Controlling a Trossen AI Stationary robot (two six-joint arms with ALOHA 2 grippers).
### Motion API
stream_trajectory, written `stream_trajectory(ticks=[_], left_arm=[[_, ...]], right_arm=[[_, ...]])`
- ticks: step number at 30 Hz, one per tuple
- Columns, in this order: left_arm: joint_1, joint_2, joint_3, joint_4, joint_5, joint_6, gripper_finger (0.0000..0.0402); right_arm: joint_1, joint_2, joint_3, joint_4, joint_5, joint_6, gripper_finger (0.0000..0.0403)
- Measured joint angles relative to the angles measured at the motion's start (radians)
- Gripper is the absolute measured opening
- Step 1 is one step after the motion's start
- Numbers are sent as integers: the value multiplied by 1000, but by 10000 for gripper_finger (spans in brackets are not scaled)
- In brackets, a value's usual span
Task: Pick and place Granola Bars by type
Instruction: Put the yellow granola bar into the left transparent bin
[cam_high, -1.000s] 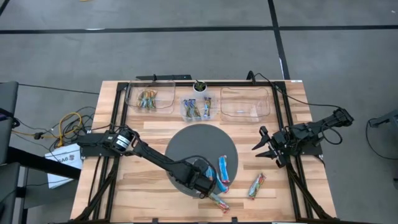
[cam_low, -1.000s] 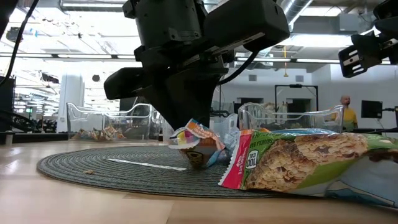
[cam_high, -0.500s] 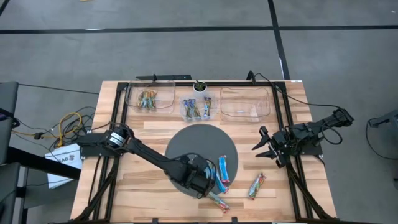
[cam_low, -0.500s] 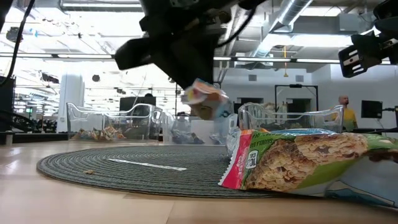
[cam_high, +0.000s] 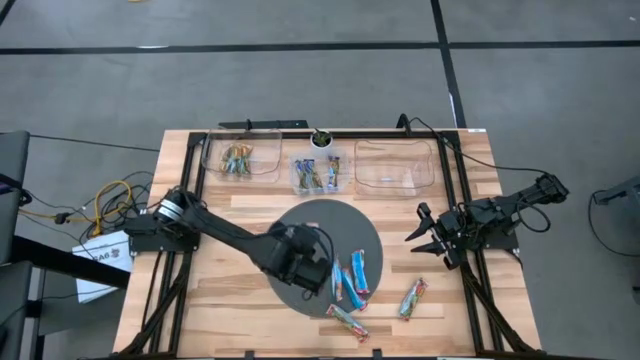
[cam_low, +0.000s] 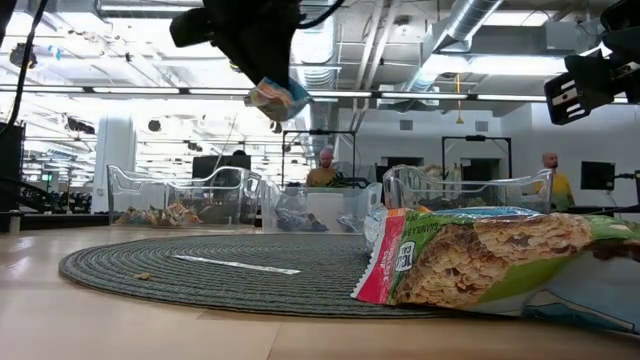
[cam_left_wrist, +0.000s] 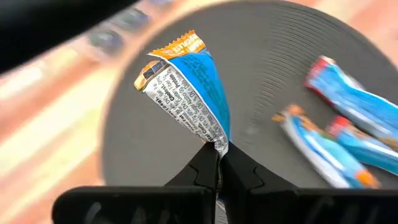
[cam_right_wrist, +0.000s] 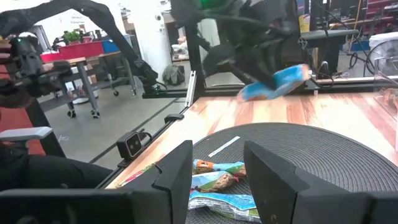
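The bright blue granola bar (cam_left_wrist: 186, 93) hangs from my left gripper (cam_left_wrist: 216, 163), pinched by one crimped end only, lifted clear above the round grey mat (cam_high: 300, 225) near its centre. That thin hold is my worry: the slick wrapper could slide out of my pressed-together fingers, or swing and twist as I carry it toward the three clear bins at twelve o'clock, and a swinging bar may catch a bin wall or drop into the wrong one. The middle bin (cam_high: 318, 176) seems to hold blue bars, the left bin (cam_high: 212, 160) the green-tan ones, so I judge the middle one my target, though I cannot read its contents for sure. Three more bars (cam_high: 352, 282) lie at about four o'clock on the mat's edge, two green bars (cam_high: 412, 297) further out, mostly on the wood. My right gripper (cam_high: 430, 240) waits at three o'clock, fingers spread, holding nothing. The wrist view shows how little wrapper I grip; the high view hides the bar under my arm. The low view shows its height off the mat, and a green bar (cam_low: 490, 262) close to the lens.
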Motion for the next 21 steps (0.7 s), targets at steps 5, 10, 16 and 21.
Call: stream_trajectory(ticks=[5,10,16,21], left_arm=[[42,-42,0,-97,-39,37,0],[94,-84,0,-194,-121,77,0],[177,-153,0,-350,-212,91,0],[246,-221,-25,-376,-252,136,0]], right_arm=[[0,0,0,0,0,0,139],[0,0,0,0,0,0,137],[0,0,0,0,0,0,139],[0,0,0,0,0,0,137]])
